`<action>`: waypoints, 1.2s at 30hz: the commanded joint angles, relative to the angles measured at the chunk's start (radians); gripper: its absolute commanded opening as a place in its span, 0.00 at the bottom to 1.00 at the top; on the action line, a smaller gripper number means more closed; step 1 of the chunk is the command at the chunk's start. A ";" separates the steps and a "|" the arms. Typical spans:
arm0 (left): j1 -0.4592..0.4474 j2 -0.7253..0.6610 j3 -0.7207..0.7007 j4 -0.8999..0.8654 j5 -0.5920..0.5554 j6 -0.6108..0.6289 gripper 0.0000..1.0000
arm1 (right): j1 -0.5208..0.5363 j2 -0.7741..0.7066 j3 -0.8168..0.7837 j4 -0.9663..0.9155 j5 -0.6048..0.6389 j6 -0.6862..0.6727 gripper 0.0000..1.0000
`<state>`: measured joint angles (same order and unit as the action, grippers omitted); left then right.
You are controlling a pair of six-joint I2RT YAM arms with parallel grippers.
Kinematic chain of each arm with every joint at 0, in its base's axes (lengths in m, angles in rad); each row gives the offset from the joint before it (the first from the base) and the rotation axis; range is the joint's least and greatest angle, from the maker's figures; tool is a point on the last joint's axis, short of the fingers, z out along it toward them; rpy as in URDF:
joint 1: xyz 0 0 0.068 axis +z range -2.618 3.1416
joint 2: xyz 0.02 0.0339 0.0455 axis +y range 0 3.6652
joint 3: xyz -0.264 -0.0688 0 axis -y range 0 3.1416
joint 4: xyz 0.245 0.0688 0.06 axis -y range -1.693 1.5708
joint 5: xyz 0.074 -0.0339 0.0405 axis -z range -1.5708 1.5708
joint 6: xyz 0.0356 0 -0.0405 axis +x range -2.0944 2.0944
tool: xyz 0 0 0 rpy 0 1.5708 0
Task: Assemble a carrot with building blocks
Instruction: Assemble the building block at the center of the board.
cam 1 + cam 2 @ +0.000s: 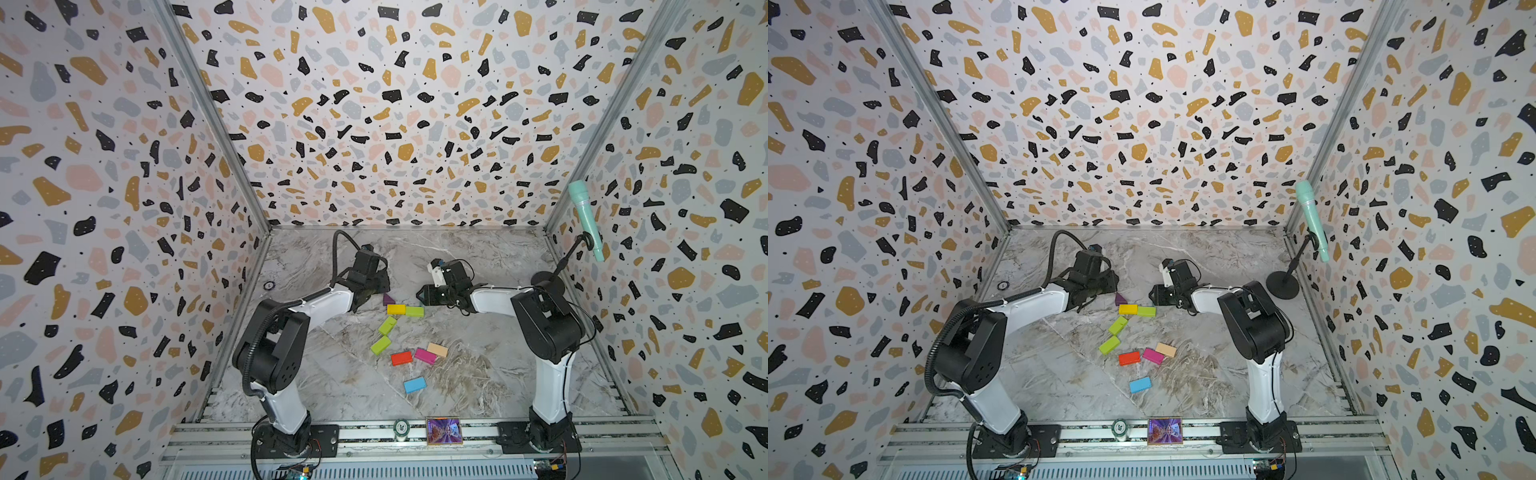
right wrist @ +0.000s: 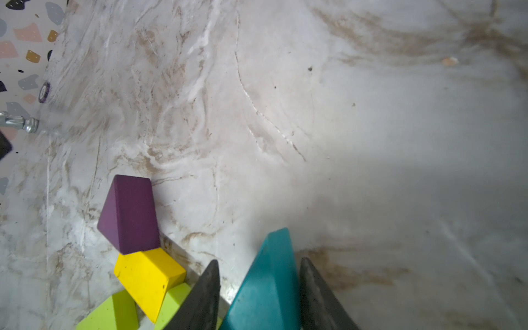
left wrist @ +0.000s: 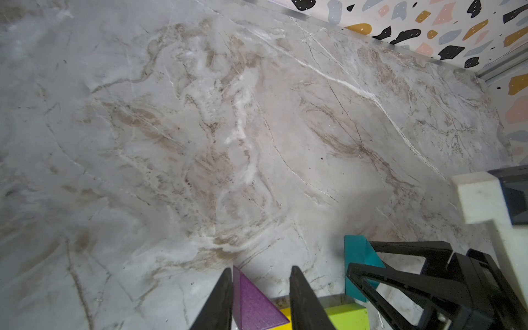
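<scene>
The carrot stands as a yellow block [image 1: 395, 309] and a lime block [image 1: 414, 311] side by side, with the purple triangle [image 1: 388, 298] against the yellow one's far edge. My left gripper [image 3: 261, 278] is open and hovers at the purple triangle [image 3: 251, 300]; in the right wrist view that triangle [image 2: 128, 214] stands free of any fingers. My right gripper [image 2: 260, 260] is shut on the teal triangle [image 2: 268, 285], just right of the lime block. Loose on the table lie two lime blocks [image 1: 387, 325], then red [image 1: 401, 358], magenta [image 1: 425, 356], tan [image 1: 437, 349] and light blue [image 1: 414, 385].
A mint microphone [image 1: 584, 216] on a black stand [image 1: 548, 282] is at the back right, behind the right arm. A chip [image 1: 401, 428] and a small picture card [image 1: 444, 431] rest on the front rail. Patterned walls enclose three sides.
</scene>
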<state>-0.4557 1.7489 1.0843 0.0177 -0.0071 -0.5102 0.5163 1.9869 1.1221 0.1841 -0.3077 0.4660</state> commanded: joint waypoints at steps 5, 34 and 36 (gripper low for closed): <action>-0.008 -0.027 -0.013 0.035 0.018 0.001 0.34 | 0.000 -0.066 -0.023 0.002 -0.032 0.025 0.55; -0.133 0.315 0.374 -0.278 0.025 0.134 0.25 | -0.080 -0.043 -0.093 0.063 -0.011 -0.013 0.23; -0.137 0.327 0.381 -0.283 0.024 0.135 0.25 | -0.075 -0.040 -0.093 0.062 -0.005 -0.012 0.23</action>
<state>-0.5850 2.0670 1.4319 -0.2325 0.0181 -0.3996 0.4278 1.9442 1.0126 0.2604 -0.3244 0.4656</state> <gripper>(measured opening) 0.255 0.231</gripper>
